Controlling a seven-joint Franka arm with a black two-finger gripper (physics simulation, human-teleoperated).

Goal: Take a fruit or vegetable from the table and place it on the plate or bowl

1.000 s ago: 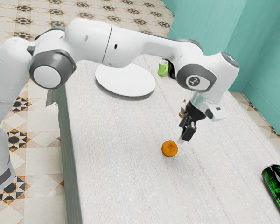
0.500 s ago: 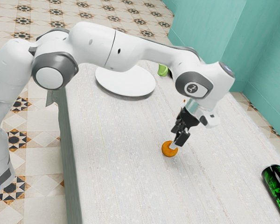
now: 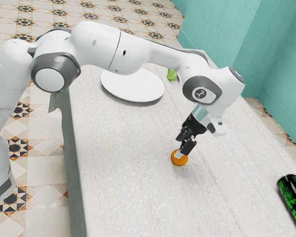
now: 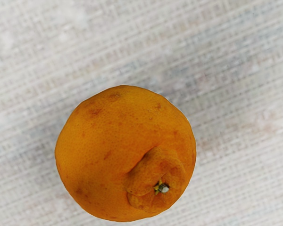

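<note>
A: State of the gripper (image 3: pixel 184 148)?

B: Fingers are standing spread, tips sitting low at the top of the orange (image 3: pixel 177 159), not pinching it. The orange is lying on the table (image 3: pixel 128 173), well apart from the plate (image 3: pixel 133 85), on the plate's camera side.

A: What's risking failure?

B: It's round, so probably rolling easily. If the fingers are closing this high, they're likely squeezing it out downward and sending it further from the plate. The wrist view is showing the orange (image 4: pixel 126 153) with its lumpy stem end facing the hand, so a pad may be landing on the bump and slipping.

A: Anything else?

B: A dark can (image 3: pixel 292 195) is lying even further from the plate, so a runaway orange may be heading there.
</note>
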